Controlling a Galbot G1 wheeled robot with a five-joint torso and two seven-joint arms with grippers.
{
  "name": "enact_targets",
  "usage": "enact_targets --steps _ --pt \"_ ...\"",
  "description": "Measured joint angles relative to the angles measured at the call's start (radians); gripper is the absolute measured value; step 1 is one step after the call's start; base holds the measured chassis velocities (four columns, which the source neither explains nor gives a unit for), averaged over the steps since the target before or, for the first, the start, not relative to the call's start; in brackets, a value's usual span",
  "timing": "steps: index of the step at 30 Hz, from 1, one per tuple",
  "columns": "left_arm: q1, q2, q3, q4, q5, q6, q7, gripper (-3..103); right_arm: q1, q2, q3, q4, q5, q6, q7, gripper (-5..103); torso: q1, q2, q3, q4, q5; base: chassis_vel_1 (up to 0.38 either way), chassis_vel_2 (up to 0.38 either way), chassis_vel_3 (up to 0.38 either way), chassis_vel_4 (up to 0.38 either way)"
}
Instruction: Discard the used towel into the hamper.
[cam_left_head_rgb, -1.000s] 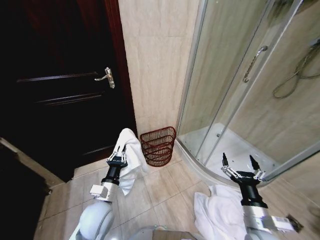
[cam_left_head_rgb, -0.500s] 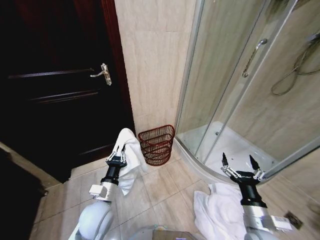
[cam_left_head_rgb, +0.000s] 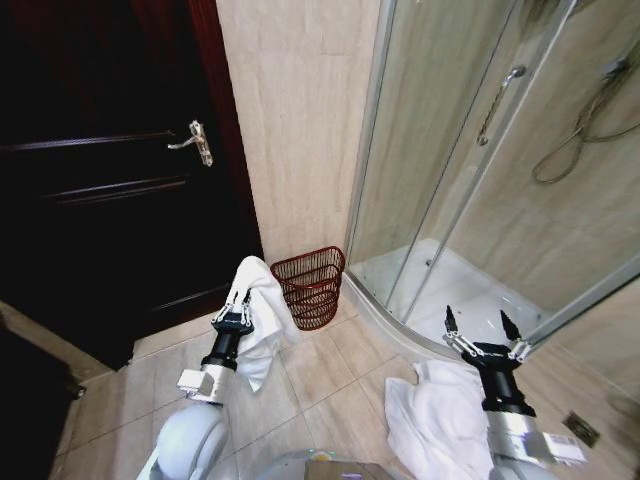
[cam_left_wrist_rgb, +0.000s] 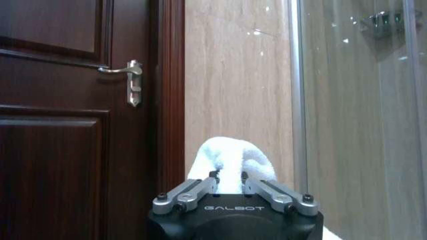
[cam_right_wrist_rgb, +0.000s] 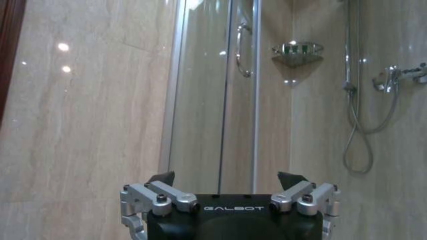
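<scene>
A white towel (cam_left_head_rgb: 262, 315) hangs from my left gripper (cam_left_head_rgb: 239, 297), which is shut on it at the left of the head view. In the left wrist view the towel (cam_left_wrist_rgb: 230, 157) bulges up between the closed fingers of that gripper (cam_left_wrist_rgb: 229, 176). The hamper (cam_left_head_rgb: 309, 286), a dark reddish-brown wire basket, stands on the floor against the tiled wall, just right of the towel and slightly beyond it. My right gripper (cam_left_head_rgb: 478, 322) is open and idle at the lower right, and the right wrist view shows it (cam_right_wrist_rgb: 227, 178) with its jaws spread wide.
A dark wooden door (cam_left_head_rgb: 110, 190) with a metal handle (cam_left_head_rgb: 193, 141) fills the left. A glass shower enclosure (cam_left_head_rgb: 470, 170) with a raised curved base stands right of the hamper. Another white cloth (cam_left_head_rgb: 440, 420) lies on the tiled floor at lower right.
The whole head view has shifted, so the camera moved: door, hamper and shower sit slightly further left and up. The left gripper still holds the towel; the right stays open.
</scene>
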Motion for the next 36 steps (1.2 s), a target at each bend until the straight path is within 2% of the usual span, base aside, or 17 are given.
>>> enact_targets --steps 36 --pt "0.000 -0.003 -0.002 0.019 0.010 0.004 -0.008 6 -0.002 0.000 -0.008 0.005 0.011 -0.009 0.014 100 -0.055 -0.135 -0.080 -0.0001 0.0000 0.005 0.004 0.003 0.003"
